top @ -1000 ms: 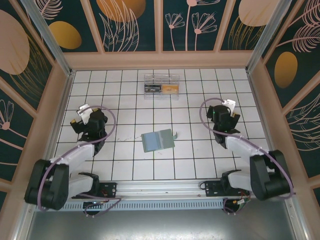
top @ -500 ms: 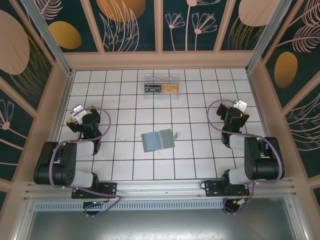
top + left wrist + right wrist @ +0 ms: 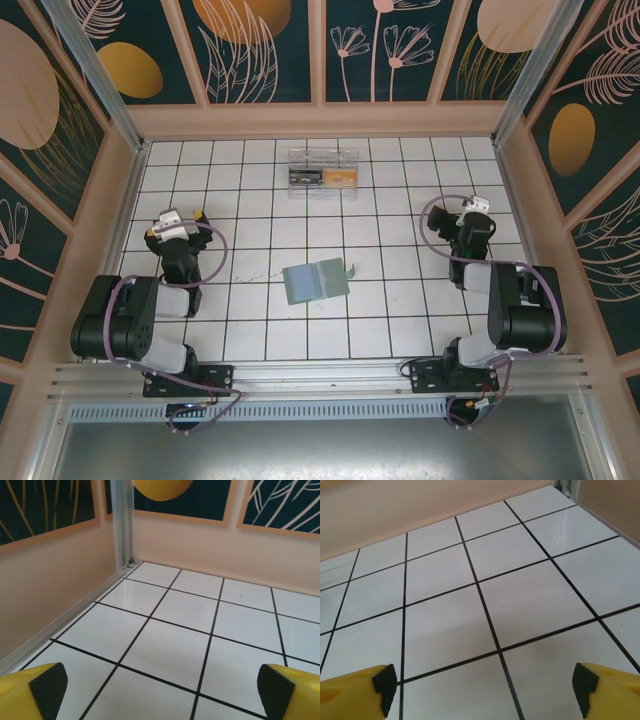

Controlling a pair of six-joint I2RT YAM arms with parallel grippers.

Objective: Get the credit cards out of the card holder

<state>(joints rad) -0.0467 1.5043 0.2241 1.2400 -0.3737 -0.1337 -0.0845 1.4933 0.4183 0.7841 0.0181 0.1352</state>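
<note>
Lying unfolded, card holder [image 3: 316, 281] well apart from released left pincer [image 3: 160, 686] and released right pincer [image 3: 485, 686], between them.

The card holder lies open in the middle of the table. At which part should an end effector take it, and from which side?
Probably the small tab sticking out of the right edge of the card holder, approached from the right. The holder lies open and flat on the table, so its faces give no hold; the tab seems its only protruding part.
</note>
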